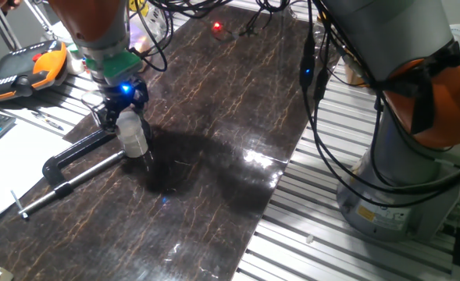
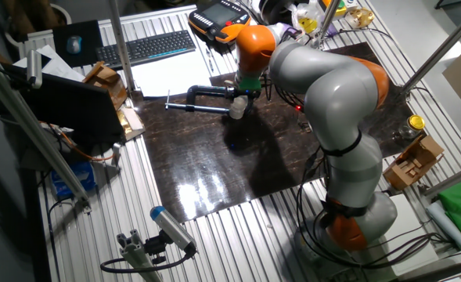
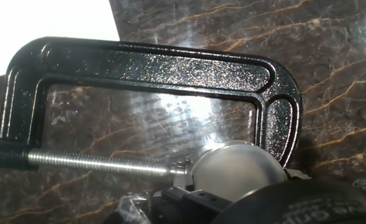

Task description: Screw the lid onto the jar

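The small whitish jar (image 1: 134, 140) stands upright on the dark marble board (image 1: 214, 156), in the mouth of the black C-clamp (image 1: 73, 152). My gripper (image 1: 124, 115) is straight above it, its fingers flanking the jar's top, where the pale lid sits. In the hand view the lid (image 3: 235, 171) is a pale round disc between the clamp's screw tip and the clamp's far arm (image 3: 282, 118); my fingers are mostly hidden there. In the other fixed view the gripper (image 2: 242, 95) sits over the jar (image 2: 236, 110) beside the clamp (image 2: 203, 92).
White paper (image 1: 3, 172) lies left of the board under the clamp's handle. An orange teach pendant (image 1: 26, 70) and a keyboard (image 2: 148, 47) lie behind. A clear jar with a gold lid (image 2: 415, 125) stands far right. Cables hang near the arm's base (image 1: 401, 156).
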You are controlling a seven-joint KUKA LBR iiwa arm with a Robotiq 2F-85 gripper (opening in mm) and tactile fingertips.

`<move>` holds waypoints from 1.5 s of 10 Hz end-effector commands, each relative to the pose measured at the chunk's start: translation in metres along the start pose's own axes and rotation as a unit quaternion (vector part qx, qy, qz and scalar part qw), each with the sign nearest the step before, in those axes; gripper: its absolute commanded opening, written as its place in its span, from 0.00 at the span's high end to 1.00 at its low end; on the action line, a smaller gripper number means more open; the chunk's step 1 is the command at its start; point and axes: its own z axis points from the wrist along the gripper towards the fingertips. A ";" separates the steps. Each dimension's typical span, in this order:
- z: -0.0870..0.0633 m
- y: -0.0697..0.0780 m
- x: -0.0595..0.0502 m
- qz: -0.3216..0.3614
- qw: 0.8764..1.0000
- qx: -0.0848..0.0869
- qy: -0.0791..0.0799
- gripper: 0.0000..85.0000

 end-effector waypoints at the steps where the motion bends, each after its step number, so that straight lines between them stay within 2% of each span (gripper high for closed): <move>1: 0.000 0.000 0.000 0.006 1.000 0.000 -0.001 0.20; 7: 0.007 0.003 0.001 0.014 1.000 0.000 -0.003 0.20; 15: 0.001 0.004 0.003 0.020 1.000 -0.004 0.001 0.20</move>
